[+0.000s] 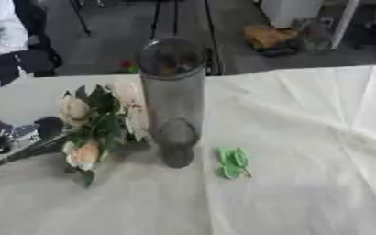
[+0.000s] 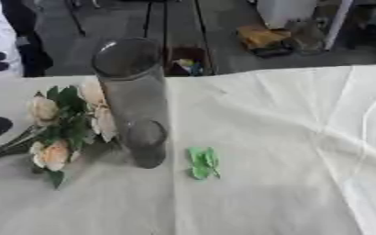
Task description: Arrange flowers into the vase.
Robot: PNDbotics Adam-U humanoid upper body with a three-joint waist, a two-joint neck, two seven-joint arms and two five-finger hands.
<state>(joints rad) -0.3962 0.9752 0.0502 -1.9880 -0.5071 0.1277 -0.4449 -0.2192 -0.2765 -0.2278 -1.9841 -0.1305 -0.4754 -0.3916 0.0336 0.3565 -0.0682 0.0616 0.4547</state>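
Close the open left hand (image 1: 14,135) around the stems of the flowers (image 1: 95,126), then lift the bunch above the vase (image 1: 172,96) rim before lowering the stems in.

Nothing for you to read here. The vase (image 1: 172,92) carries no label you can make out. The cloth (image 1: 303,137) shows you no print either.

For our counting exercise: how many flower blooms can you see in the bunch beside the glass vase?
4. A cream bloom at the bunch's left; a pale bloom on top; a side bloom against the vase; a peach bloom lowest. The leaves may hide more.
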